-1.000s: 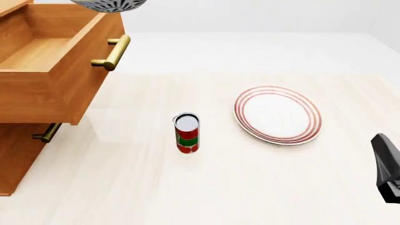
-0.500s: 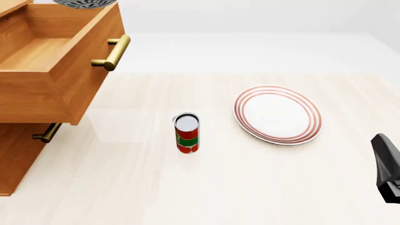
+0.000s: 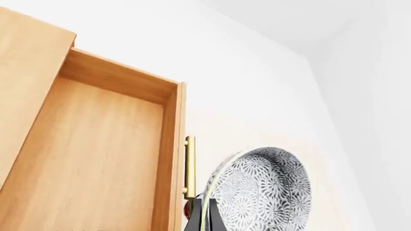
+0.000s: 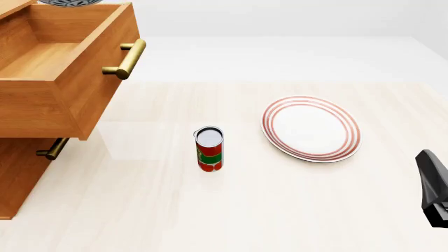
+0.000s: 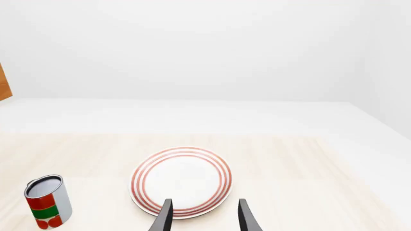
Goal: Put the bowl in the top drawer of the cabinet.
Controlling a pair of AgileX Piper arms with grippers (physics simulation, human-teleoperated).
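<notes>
1. Bowl: one. It is wide and conical, white, and densely covered in a dark blue-grey squiggle pattern. The left gripper is clamped on its rim, fingers closed against the edge. In the front view only a sliver of the bowl shows at the top edge, above the back of the top drawer.
2. Cabinet: one, orange-brown wood, at the left of the table.
3. Drawers: two. The top drawer is pulled out and its light-brown interior holds nothing. The lower drawer sits beneath it.
4. Brass bar handles: two. One is on the top drawer front, one on the lower drawer.
5. Can: one, red and green, upright, right of the cabinet.
6. Plate: one, flat, white with red rings, right of the can and well apart from the cabinet.
7. Right gripper: one, fingers spread apart, holding nothing, facing the plate.
</notes>
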